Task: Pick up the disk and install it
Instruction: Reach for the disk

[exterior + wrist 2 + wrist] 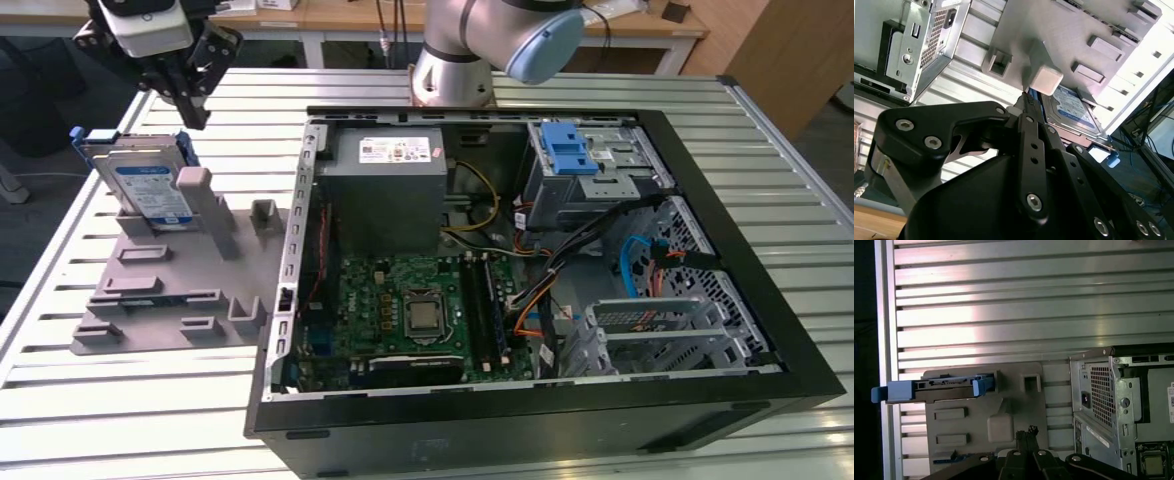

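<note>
The disk (147, 185) stands on edge in a grey holder (160, 290) on the exterior view's left, label face toward the camera, blue carrier frame around it. My gripper (196, 118) hangs just above and beside the disk's upper corner, touching nothing. Its fingertips meet, so it is shut and empty. In the second wrist view the gripper (1026, 100) points past a grey post toward the disk (1070, 111). The first wrist view shows the disk (939, 387) edge-on, with the gripper (1027, 433) a short way off it.
An open computer case (287, 300) lies beside the holder, with a motherboard (400, 310), a power supply box (387, 190) and a drive cage with a blue latch (571, 150). The arm's base (454, 70) stands behind the case. The slatted metal table (147, 420) surrounds it all.
</note>
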